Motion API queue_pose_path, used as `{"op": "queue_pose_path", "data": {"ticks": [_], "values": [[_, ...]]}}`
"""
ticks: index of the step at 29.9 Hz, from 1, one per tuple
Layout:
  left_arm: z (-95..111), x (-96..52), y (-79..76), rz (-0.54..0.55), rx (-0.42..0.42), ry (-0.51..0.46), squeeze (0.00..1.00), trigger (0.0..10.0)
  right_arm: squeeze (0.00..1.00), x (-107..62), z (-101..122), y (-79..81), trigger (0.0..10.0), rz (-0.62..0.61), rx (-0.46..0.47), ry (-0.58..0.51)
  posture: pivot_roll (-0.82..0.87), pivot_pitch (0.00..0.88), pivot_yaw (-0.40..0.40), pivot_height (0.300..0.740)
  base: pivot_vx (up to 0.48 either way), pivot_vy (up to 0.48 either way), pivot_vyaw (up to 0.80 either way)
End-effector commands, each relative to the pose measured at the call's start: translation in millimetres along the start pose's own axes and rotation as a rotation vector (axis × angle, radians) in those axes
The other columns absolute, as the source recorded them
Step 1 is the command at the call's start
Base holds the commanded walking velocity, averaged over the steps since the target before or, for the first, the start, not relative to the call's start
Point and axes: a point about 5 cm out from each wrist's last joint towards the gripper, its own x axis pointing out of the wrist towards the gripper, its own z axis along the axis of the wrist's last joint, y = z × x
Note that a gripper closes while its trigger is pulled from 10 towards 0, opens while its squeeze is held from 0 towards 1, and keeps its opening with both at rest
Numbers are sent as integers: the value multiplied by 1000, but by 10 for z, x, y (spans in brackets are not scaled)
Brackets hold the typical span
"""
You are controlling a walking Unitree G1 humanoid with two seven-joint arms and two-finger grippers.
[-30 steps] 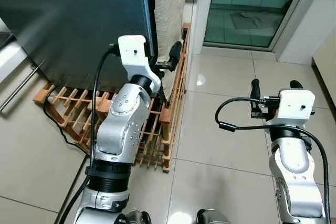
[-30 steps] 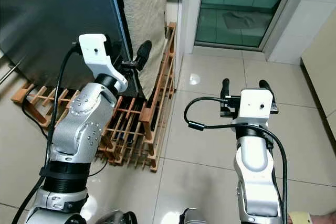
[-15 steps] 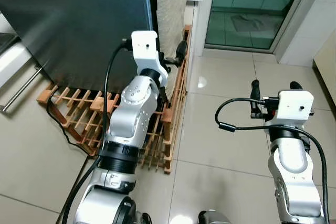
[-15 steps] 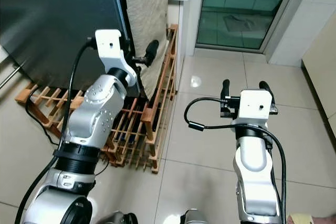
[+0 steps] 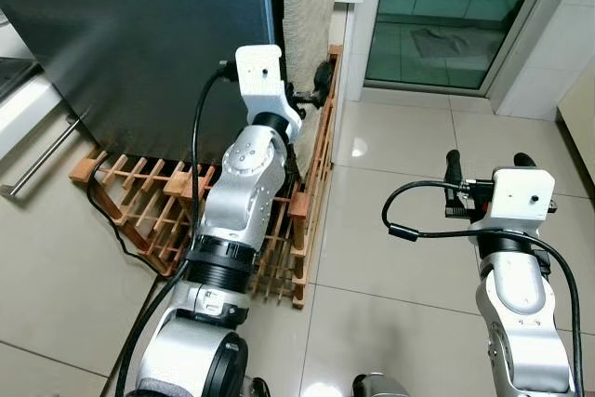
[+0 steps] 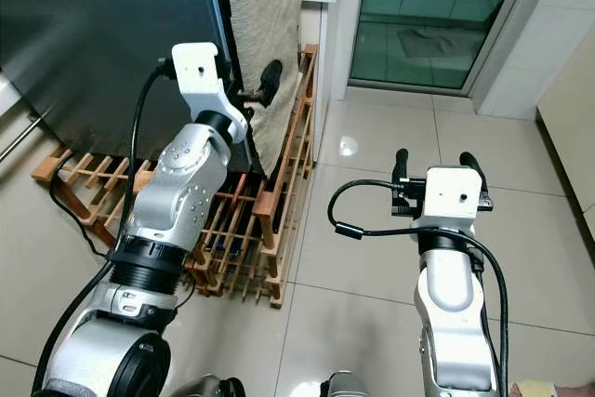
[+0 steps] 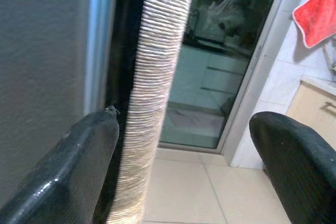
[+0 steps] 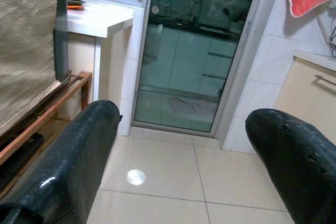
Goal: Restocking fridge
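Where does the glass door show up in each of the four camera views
Left eye view: glass door top, right of centre.
Right eye view: top right.
Left wrist view: behind the woven panel.
Right wrist view: centre.
Shared landmark: the woven panel beside the fridge.

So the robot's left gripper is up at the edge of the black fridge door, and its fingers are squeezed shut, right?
Not quite. The left gripper is at the edge of the black fridge door, but its fingers are spread open, not squeezed shut. The left wrist view shows them wide apart, on either side of the woven cover beside the door's edge.
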Motion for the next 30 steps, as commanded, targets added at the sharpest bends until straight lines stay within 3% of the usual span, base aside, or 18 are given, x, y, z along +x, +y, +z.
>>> {"op": "queue_pose_path", "data": {"ticks": [1,7,12,18,20,26,29,30], "values": [[86,56,-117,-34,-25,-31,0,10000,188,-3,57,-37,10000,-21,-9,-26,-225,88,78,732,0,0,0],[74,112,-193,-39,-32,-23,0,10000,188,-6,50,-35,10000,-24,-9,-22,-226,92,80,732,0,0,0],[5,202,-264,-12,10,-6,0,10000,192,5,50,-9,10000,-20,-5,-21,-226,97,84,732,0,0,0],[-160,216,-211,54,1,71,0,10000,192,-12,47,-6,10000,-29,0,-18,-234,107,97,732,0,0,0],[-131,208,-150,61,-20,50,0,10000,188,-41,42,-8,10000,-34,-1,-14,-240,111,104,732,0,0,0],[-32,65,-35,-11,21,-26,0,10000,188,-81,108,-24,10000,-47,14,-32,-231,109,99,732,0,0,0],[53,-250,207,-35,64,-95,0,10000,196,-133,287,-68,10000,-76,10,-124,-213,97,87,732,0,0,0],[216,-384,293,-16,55,-174,0,10000,196,-127,424,-96,10000,-86,-9,-193,-208,84,74,732,0,0,0]]}}
